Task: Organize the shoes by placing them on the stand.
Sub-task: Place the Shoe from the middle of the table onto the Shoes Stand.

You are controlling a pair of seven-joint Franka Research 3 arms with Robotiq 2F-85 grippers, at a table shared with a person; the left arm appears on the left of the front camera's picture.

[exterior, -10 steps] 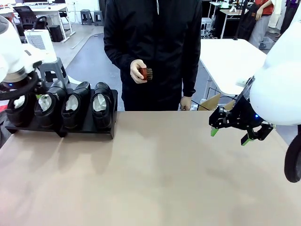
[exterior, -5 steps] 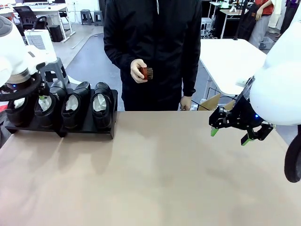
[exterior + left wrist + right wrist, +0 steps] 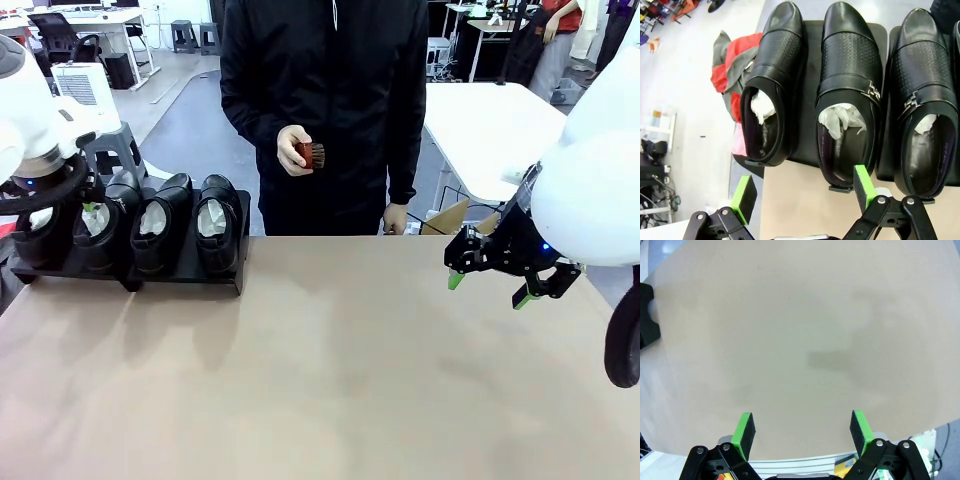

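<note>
Front view faces the person across the table — wrist views look steeply down, close — sharing it.

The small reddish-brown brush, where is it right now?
In the front view, the small reddish-brown brush is off the table, held in the person's hand at waist height, up and right of the four glossy black leather shoes on the matte-black stand.

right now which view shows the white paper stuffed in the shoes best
Left wrist view: it looks down into the shoes, the paper large and crumpled. Front view shows small white patches in all four. Right wrist view faces the table.
</note>
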